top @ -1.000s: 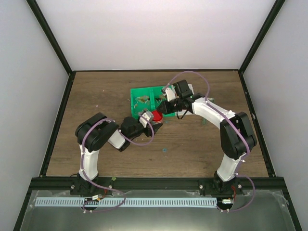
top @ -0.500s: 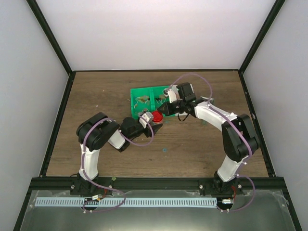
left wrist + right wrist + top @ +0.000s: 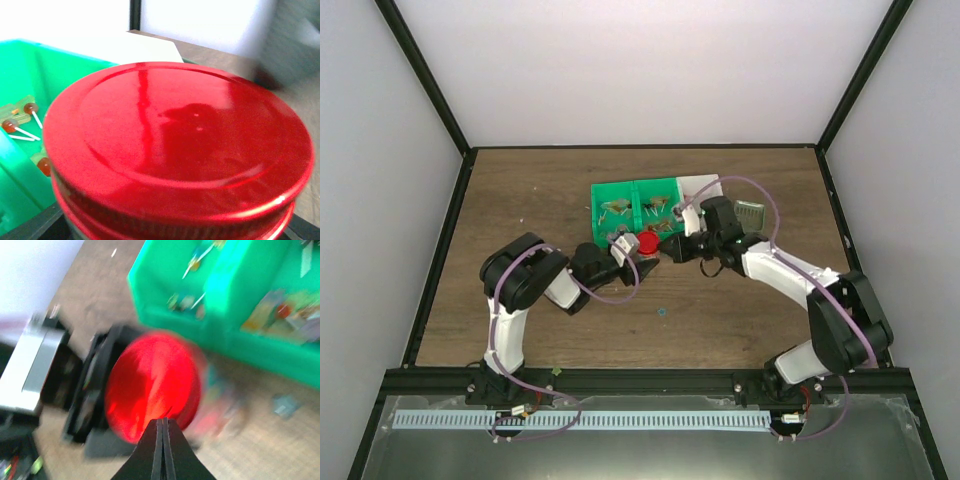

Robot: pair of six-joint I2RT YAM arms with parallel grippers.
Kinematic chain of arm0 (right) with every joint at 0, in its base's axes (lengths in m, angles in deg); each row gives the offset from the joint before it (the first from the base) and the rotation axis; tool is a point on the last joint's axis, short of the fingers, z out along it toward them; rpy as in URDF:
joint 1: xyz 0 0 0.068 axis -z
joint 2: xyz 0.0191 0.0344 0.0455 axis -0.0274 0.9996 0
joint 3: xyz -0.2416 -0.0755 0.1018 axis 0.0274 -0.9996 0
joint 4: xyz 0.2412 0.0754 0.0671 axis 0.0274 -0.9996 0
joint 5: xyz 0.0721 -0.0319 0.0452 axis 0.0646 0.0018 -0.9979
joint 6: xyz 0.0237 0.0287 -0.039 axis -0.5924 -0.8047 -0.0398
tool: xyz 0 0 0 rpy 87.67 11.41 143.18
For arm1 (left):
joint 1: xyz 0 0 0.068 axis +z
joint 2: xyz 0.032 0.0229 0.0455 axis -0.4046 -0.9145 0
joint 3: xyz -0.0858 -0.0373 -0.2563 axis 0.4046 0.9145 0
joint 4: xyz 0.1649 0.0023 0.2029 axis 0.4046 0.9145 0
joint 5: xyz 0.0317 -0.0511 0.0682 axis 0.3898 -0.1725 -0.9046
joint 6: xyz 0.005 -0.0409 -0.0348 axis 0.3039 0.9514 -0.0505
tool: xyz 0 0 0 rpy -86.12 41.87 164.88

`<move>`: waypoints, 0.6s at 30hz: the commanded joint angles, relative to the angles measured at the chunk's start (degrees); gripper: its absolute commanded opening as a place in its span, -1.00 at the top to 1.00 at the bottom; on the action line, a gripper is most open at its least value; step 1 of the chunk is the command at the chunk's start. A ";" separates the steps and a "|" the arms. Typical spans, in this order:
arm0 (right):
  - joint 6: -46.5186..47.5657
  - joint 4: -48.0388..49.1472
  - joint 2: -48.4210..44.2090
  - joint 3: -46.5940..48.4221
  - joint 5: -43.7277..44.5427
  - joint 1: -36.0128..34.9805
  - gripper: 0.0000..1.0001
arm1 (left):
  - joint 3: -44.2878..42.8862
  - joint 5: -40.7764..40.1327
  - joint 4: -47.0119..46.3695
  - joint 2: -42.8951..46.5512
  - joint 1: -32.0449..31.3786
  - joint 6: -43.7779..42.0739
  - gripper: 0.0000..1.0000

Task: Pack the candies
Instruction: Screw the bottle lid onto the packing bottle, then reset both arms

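The right gripper is clenched on nothing, close by a round glossy red metal lid, which the left gripper grasps at its sides. The small wrapped candies lie just beyond, inside a green plastic tray.

Both arms bend inward, tips almost meeting. The left gripper hugs the red-lidded jar, and the right gripper is pinched totally closed.
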 commanded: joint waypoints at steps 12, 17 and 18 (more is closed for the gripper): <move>-2.04 -16.85 -7.01 -1.68 -1.62 -2.22 0.99 | 1.92 -4.77 21.57 -2.08 0.99 1.99 -0.42; -0.69 -16.99 -4.80 -0.01 -1.14 1.23 0.99 | 2.72 -5.54 24.63 1.38 0.79 -1.39 -0.52; -0.51 -16.87 -4.60 0.28 -1.10 1.83 0.99 | 2.85 -5.59 25.22 1.98 0.79 -1.86 -0.56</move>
